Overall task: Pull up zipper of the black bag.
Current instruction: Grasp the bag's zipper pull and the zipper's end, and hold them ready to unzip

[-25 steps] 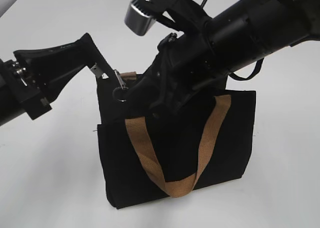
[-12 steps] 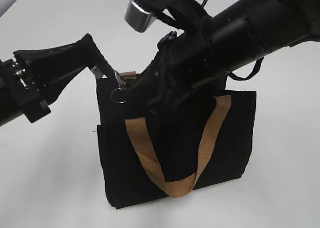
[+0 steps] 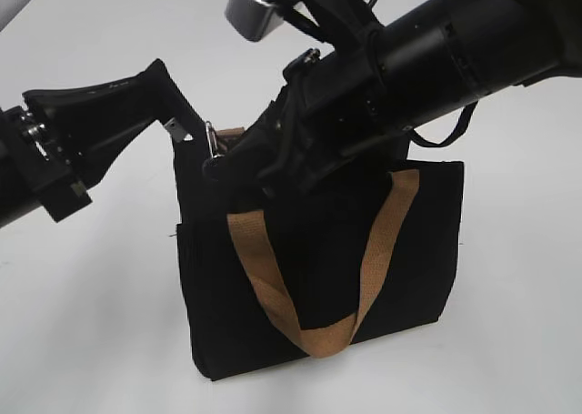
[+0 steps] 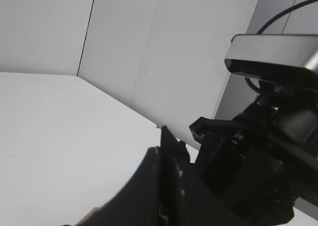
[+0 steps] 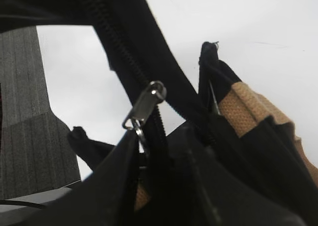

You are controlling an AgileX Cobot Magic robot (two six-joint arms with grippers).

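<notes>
The black bag (image 3: 318,277) stands upright on the white table (image 3: 82,323), its tan handle (image 3: 309,277) drooping in a loop down the front panel. At the bag's top edge, toward ten o'clock from the bag's middle, the zipper (image 3: 211,143) pull shows as a small silver tab. The right gripper (image 3: 238,164) reaches in from two o'clock and sits right against that tab; in the right wrist view the zipper (image 5: 144,107) pull hangs from the black toothed track with the dark fingers (image 5: 114,186) still part open at its lower end. The left gripper (image 3: 175,123) comes from nine o'clock and meets the bag's top corner just left of the tab; its fingers appear pressed on the black fabric there, though the left wrist view shows only dark shapes and I cannot tell how firmly it clamps.
</notes>
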